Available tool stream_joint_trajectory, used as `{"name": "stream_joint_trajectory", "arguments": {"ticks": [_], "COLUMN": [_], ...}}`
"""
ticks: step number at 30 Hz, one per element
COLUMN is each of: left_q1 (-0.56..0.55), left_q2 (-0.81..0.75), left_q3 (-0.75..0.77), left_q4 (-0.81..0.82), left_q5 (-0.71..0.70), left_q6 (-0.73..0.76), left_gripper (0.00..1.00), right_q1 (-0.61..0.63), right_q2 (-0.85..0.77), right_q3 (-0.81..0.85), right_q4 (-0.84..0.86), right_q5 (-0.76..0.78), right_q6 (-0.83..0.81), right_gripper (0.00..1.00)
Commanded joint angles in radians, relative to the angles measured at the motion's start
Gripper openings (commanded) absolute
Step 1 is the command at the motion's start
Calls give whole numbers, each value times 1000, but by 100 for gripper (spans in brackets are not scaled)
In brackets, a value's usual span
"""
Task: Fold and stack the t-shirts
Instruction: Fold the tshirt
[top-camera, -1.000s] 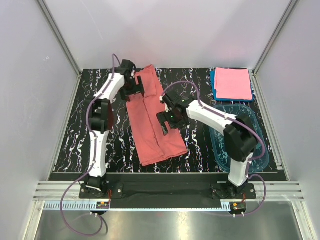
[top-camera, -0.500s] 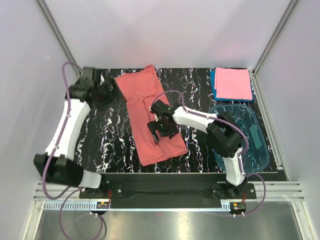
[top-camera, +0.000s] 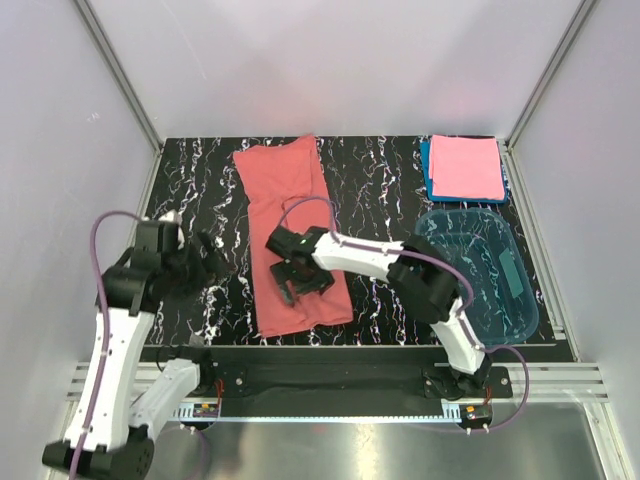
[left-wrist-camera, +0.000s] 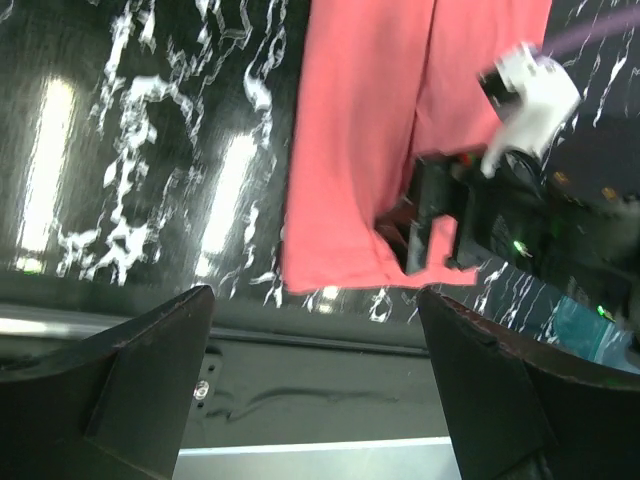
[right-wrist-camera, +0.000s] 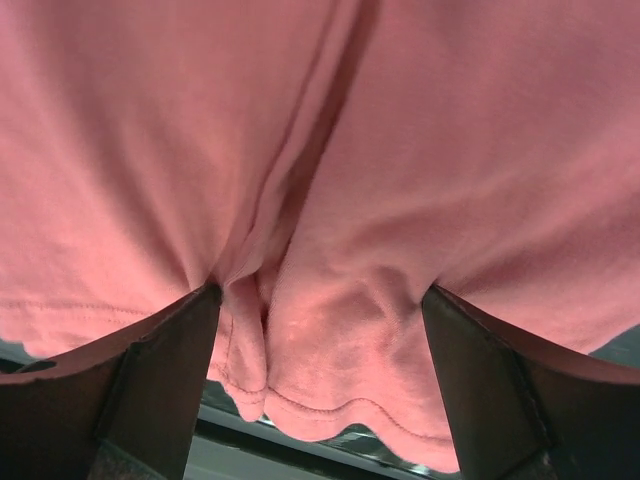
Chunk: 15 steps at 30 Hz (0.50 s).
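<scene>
— Where are the right fingers (right-wrist-camera: 150, 400)?
— Spread wide and low over the hem end of the salmon t-shirt (top-camera: 290, 200), gripping nothing.
— And the left fingers (left-wrist-camera: 140, 380)?
— Gaping wide and empty, above the counter (top-camera: 380, 180) at 8 o'clock.
— The shirts?
— The salmon one lies in a long strip from 12 to 6. The pink tee (top-camera: 465, 165) sits on the blue tee (top-camera: 426, 175) at 2.

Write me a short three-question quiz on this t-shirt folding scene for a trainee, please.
1. True or false: the pink t-shirt lies on top of the blue t-shirt.
2. Which gripper is over the salmon t-shirt: A left, B right, C neither?
3. Fill in: that gripper's jaws stand ___.
Key: 1 true; 2 B, the right gripper; 3 open.
</scene>
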Motion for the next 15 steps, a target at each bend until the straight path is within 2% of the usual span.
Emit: {"name": "stream_joint_trajectory", "arguments": {"ticks": [1, 5, 6, 8, 12, 14, 15], "left_q1": [3, 3, 3, 3, 3, 3, 3], "left_q2": [-50, -104, -109, -107, -46, -20, 11], "left_q3": [-76, -164, -191, -224, -313, -375, -397], "left_q4": [-82, -65, -53, -38, 28, 70, 109], "left_q5": [31, 99, 104, 110, 134, 145, 145], "left_q6": [-18, -54, -70, -79, -116, -123, -136], "left_gripper": [90, 89, 89, 89, 84, 80, 80], "right_q1": [57, 58, 55, 52, 3, -29, -46], "right_q2": [81, -88, -121, -224, -389, -492, -529], "right_q3": [50, 19, 6, -16, -187, -279, -386], "right_q4": [-8, 3, -8, -28, -33, 8, 36], "right_q5": [-32, 3, 17, 21, -18, -79, -118], "right_q6": [130, 123, 112, 83, 72, 68, 66], "right_gripper": [90, 95, 100, 100, 100, 95, 91]}}
